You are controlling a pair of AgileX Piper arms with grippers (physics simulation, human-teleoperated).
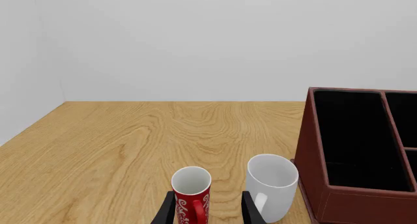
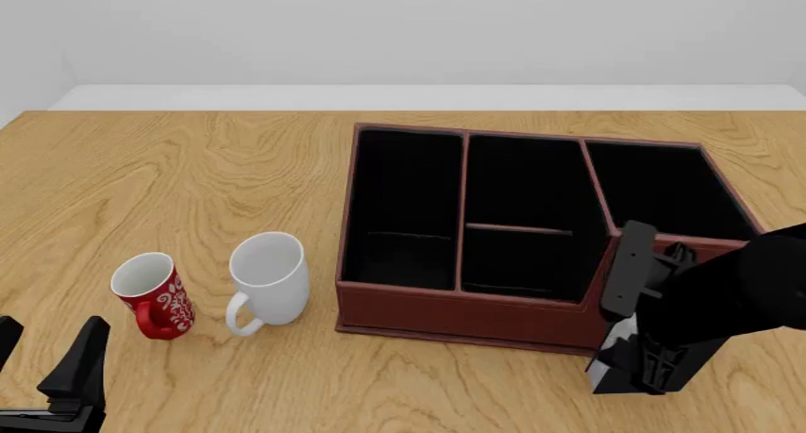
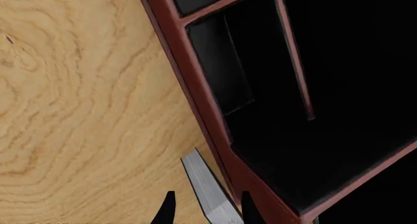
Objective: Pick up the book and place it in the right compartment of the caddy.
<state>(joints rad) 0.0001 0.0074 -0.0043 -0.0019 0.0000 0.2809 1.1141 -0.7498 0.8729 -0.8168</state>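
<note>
The book (image 2: pixel 614 359) lies on the table just in front of the caddy's (image 2: pixel 466 312) right front corner. It is black with a pale page edge and mostly hidden under my right arm. In the right wrist view its page edge (image 3: pixel 207 190) sits between my fingers, next to the caddy wall (image 3: pixel 195 87). My right gripper (image 2: pixel 640 372) (image 3: pixel 207 209) is open and straddles the book. The right compartment (image 2: pixel 655 192) is empty. My left gripper (image 2: pixel 48 362) (image 1: pixel 208 215) is open and empty at the near left.
A red mug (image 2: pixel 151 296) (image 1: pixel 191 192) and a white mug (image 2: pixel 268 277) (image 1: pixel 272 185) stand left of the caddy (image 1: pixel 313 151), just ahead of my left gripper. Bare wooden table lies beyond them.
</note>
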